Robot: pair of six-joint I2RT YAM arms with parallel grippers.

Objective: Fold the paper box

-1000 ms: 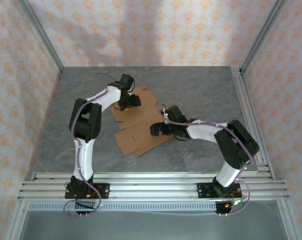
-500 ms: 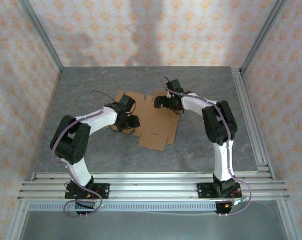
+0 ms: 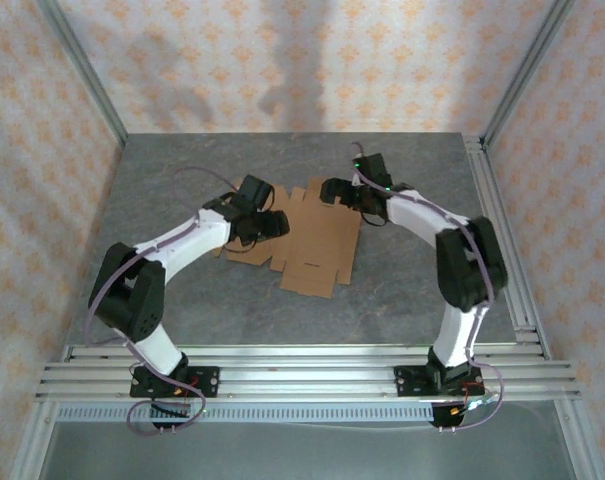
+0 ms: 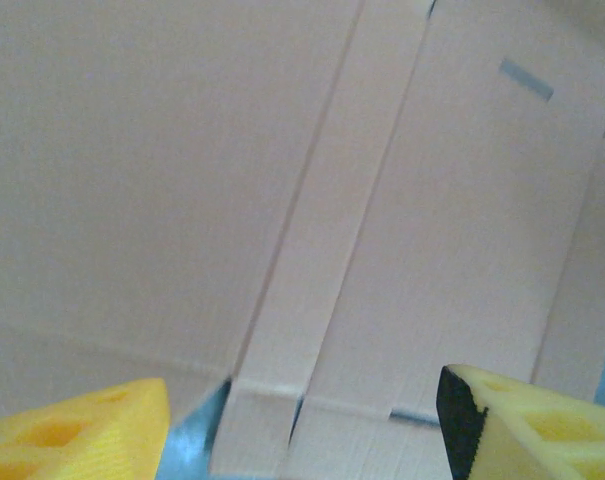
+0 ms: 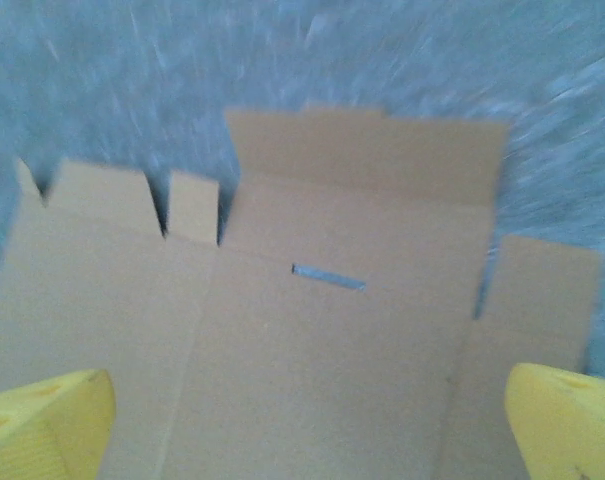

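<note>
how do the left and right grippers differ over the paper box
The left gripper hangs over the paper box on its left; the right gripper at its far edge. The left sits close to the cardboard; the right is farther back, seeing its flaps and the table. Both are open.

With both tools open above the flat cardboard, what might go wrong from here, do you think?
1. The box lies flat and loose on the bare table; a push from the open left tool might slide it rather than crease it.
2. The right tool, also open, hangs near the far flaps; closing there could crumple a small tab.
3. Both arms work close together over one sheet, so they might bump.
</note>
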